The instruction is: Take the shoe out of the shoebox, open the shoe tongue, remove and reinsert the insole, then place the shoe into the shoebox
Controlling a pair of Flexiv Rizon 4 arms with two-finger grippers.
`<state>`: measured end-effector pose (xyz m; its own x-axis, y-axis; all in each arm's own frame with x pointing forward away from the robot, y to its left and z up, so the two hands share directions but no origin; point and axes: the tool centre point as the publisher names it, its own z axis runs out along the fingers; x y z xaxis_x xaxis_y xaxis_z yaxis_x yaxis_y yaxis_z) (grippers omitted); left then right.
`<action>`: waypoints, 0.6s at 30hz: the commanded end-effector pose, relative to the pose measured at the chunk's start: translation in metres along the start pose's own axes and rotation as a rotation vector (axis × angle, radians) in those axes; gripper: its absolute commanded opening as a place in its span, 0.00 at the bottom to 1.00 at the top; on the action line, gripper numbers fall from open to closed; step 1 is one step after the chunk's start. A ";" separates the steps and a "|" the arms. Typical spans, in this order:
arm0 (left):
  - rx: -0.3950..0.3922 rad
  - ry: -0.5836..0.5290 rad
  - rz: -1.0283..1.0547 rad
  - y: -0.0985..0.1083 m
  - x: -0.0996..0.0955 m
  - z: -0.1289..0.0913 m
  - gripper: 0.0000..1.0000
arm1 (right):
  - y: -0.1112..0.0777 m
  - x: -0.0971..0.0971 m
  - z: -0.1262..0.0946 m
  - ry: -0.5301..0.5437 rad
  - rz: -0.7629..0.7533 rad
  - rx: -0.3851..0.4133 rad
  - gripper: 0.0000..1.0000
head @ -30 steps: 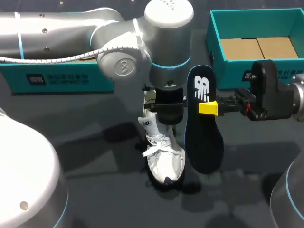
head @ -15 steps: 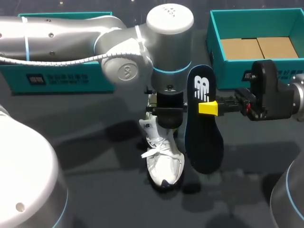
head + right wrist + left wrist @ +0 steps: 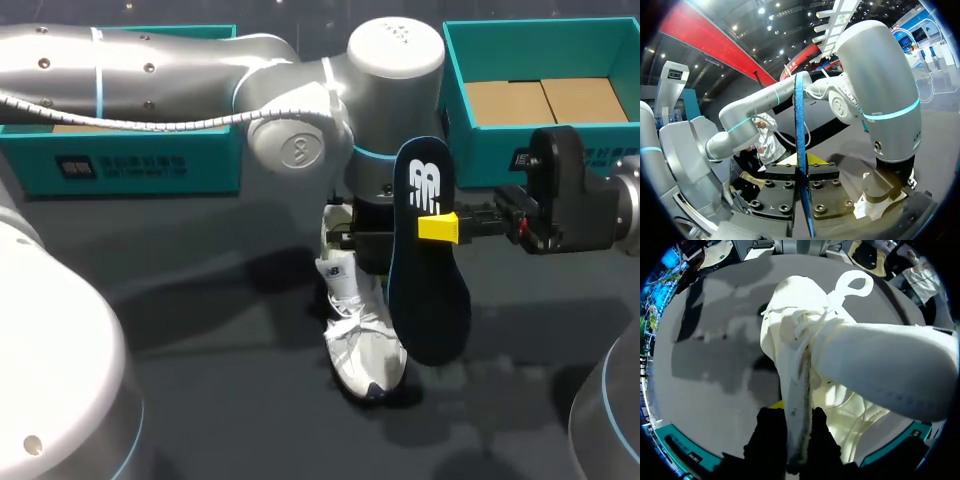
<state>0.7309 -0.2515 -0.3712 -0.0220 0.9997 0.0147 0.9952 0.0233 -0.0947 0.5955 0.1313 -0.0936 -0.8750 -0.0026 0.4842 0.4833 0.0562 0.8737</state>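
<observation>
Holding inventory, head view clock directions.

- White sneaker (image 3: pixel 362 345): stands on the dark worktop (image 3: pixel 200 300) near centre, sole down. Long axis runs from 12 to about 5 o'clock, with the toe at the 5 o'clock end and the heel and mouth under the left wrist.
- Left end effector (image 3: pixel 795 412): comes down over the mouth end of the sneaker. In its wrist view the fingers are pressed onto a thin upright edge of the upper. Whether that edge is tongue or collar cannot be told.
- Navy insole (image 3: pixel 430 300): out of the shoe and held clear of the worktop, just at 3 o'clock of the sneaker, overlapping its edge in this view. Long axis runs 12 to 6, with the printed heel end at 12 and the broad forefoot at 6. That puts it nearly parallel to the sneaker and pointing the same way.
- Right end effector (image 3: pixel 432 228): reaches in from 3 o'clock and pinches the insole across its middle. Its wrist view shows the insole edge-on between the two fingers.
- Teal shoebox (image 3: pixel 490 150): at 1 o'clock, open, with a cardboard floor showing and no shoe inside.

Judgement: the step in hand is reinsertion. The right arm carries the insole, so it is the nearer one. The forefoot end probably has to swing towards 9 o'clock and tip down into the mouth that the left arm holds.
</observation>
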 end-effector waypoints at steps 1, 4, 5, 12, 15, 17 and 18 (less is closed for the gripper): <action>0.006 0.020 0.001 0.003 -0.008 0.005 0.00 | -0.001 0.001 0.002 -0.003 0.001 -0.001 0.00; 0.007 0.023 0.000 0.003 -0.009 0.008 0.00 | -0.001 0.001 0.002 -0.003 0.001 -0.001 0.00; 0.008 0.023 0.001 0.003 -0.010 0.009 0.00 | -0.001 0.001 0.002 -0.003 0.001 -0.001 0.00; 0.010 0.028 0.020 0.003 -0.012 0.016 0.18 | -0.001 0.001 0.002 -0.003 0.001 -0.001 0.00; 0.012 0.016 0.025 0.003 -0.012 0.015 0.51 | -0.001 0.001 0.002 -0.003 0.001 -0.001 0.00; 0.011 -0.006 0.027 0.004 -0.012 0.010 0.81 | -0.001 0.001 0.002 -0.003 0.001 -0.001 0.00; 0.010 -0.015 0.025 0.004 -0.012 0.008 0.91 | -0.001 0.001 0.002 -0.003 0.001 -0.001 0.00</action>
<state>0.7337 -0.2693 -0.3840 0.0017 0.9999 0.0133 0.9946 -0.0003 -0.1043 0.5955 0.1313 -0.0936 -0.8750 -0.0026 0.4842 0.4833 0.0562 0.8737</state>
